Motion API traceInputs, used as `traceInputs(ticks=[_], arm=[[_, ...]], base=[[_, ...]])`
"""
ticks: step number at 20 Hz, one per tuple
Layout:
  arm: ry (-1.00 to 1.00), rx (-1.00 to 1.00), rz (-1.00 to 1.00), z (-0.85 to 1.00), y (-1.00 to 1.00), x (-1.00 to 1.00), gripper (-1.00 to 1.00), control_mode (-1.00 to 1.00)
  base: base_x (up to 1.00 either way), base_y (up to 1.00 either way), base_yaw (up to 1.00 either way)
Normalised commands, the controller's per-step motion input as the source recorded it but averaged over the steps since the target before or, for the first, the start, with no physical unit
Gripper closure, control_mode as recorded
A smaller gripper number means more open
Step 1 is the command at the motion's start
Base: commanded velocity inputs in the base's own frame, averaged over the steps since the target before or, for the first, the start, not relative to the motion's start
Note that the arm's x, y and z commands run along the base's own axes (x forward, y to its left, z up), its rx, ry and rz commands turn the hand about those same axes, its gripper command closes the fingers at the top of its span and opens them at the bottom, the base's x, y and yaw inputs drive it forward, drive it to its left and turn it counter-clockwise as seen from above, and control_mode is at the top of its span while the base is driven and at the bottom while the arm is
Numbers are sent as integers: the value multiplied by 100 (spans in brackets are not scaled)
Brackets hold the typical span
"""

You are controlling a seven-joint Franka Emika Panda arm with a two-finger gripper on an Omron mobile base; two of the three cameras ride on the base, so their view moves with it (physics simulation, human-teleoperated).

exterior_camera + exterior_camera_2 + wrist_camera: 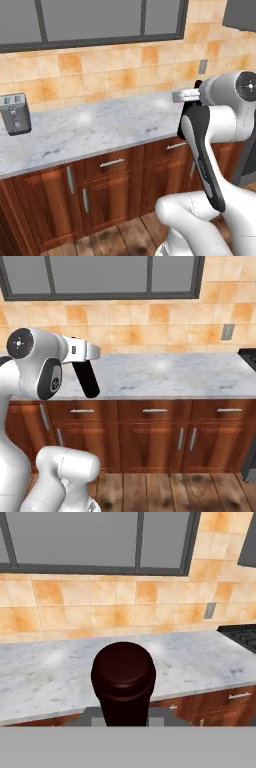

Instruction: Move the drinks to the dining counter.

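Bottle [123, 682], near-black, sits clamped in the hand [123, 719], its round end facing the hand camera, held up in front of the marble table [95, 127] over handled wooden cabinets [155, 431]. A toaster [15, 114] stands at that table's left end, against the tiled wall [150, 321] below the window [95, 539].

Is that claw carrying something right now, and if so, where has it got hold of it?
Yes: the claw is shut on the dark wine bottle. The hand view looks along the bottle at its rounded end, so the hold seems to be at the other end; the exact spot is hidden.
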Motion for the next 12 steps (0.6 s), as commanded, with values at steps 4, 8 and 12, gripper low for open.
traceInputs(ticks=[4, 8, 12], arm=[[0, 0, 0, 0, 0, 0, 100, 100], [0, 0, 0, 0, 0, 0, 100, 100], [0, 0, 0, 0, 0, 0, 100, 100]], base=[[-80, 0, -13], [-99, 0, -10], [-87, 0, -17]])
